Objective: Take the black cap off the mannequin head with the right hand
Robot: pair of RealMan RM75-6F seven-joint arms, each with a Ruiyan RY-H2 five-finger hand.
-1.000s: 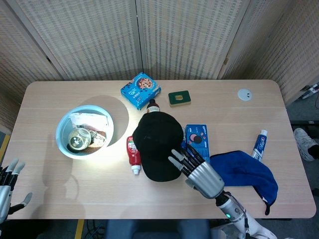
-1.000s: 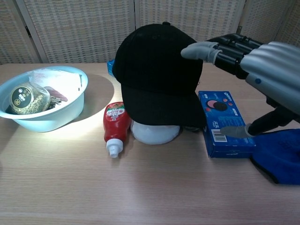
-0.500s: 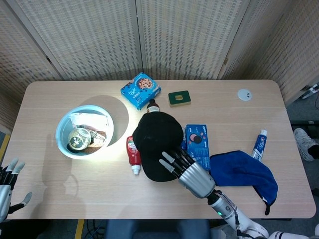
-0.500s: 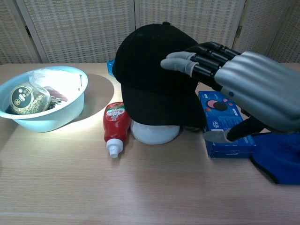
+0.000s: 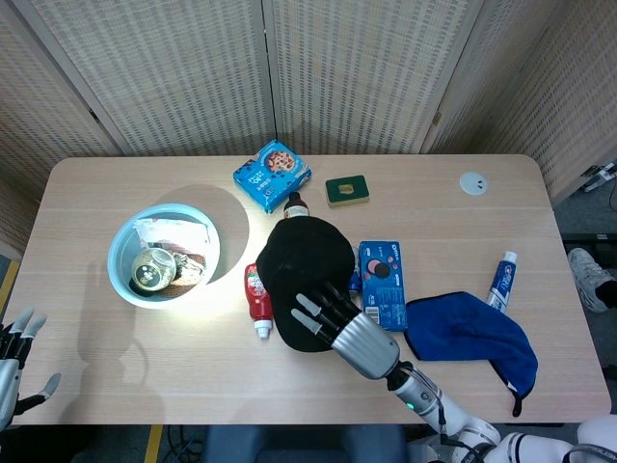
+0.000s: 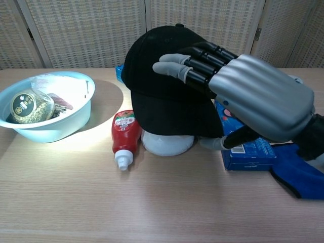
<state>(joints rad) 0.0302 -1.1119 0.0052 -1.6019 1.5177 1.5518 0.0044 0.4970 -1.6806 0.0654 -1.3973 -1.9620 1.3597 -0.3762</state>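
Observation:
The black cap sits on a white mannequin head in the middle of the table, its brim hanging down toward me. My right hand is open over the cap's near right side, fingers stretched across the crown and thumb low beside the brim. Whether the fingers touch the cloth I cannot tell. My left hand hangs open off the table's near left corner, holding nothing.
A red ketchup bottle lies left of the mannequin head. A blue cookie box and a blue cloth lie right of it. A light blue bowl with packets stands left; a snack bag, green tin and toothpaste lie farther off.
My right hand has moved left, from beside the cap to over its crown, fingers still spread. The cap and the left hand have not moved.

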